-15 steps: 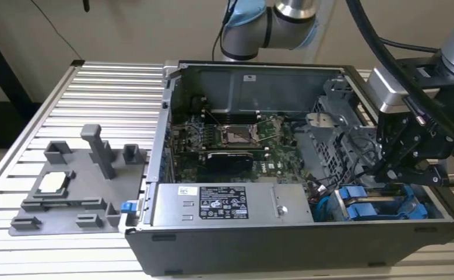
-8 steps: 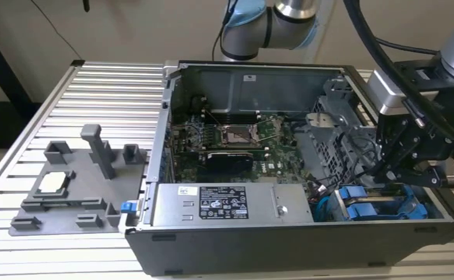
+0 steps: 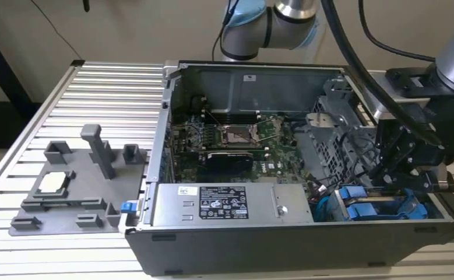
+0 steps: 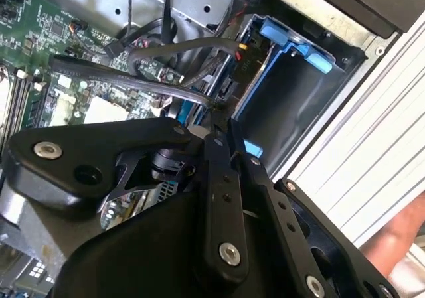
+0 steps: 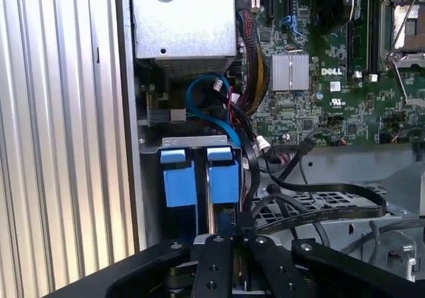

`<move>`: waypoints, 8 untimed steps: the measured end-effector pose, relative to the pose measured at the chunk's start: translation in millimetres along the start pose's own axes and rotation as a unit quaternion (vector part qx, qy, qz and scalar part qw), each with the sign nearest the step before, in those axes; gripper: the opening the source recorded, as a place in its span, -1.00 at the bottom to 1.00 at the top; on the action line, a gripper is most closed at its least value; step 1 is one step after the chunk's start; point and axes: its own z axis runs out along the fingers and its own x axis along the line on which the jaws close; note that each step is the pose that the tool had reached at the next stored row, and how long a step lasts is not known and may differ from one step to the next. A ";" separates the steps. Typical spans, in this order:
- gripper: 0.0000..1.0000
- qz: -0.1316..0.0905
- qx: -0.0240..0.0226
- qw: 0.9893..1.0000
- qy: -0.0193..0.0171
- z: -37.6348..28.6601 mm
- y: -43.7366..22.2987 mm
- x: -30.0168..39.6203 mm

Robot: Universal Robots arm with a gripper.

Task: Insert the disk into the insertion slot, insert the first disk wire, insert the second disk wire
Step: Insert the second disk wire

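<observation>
Black metal claw (image 5: 229, 241) above blue plastic-framed disk (image 5: 199, 178).

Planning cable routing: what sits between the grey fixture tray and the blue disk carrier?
In the exterior view, the labelled power-supply box lies between the grey fixture tray and the blue disk carrier.

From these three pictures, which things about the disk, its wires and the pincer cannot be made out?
- Pincer tips: in both wrist views they sit tight against a black connector; whether they clamp it is unclear.
- Disk: its metal body is hidden; the first wrist view shows just the blue carrier tabs in the slot.
- Wire seating: in the exterior view the black gripper body covers the drive cage corner.
</observation>
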 end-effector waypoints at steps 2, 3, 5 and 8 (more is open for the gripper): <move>-0.69 0.000 -0.003 1.000 0.000 2.2 -2.2 0.0; -0.69 0.001 -0.004 1.000 0.000 3.7 -2.5 0.1; -0.69 0.001 -0.005 1.000 0.000 6.7 -3.7 0.3; -0.69 0.001 -0.005 1.000 0.000 10.5 -5.1 0.6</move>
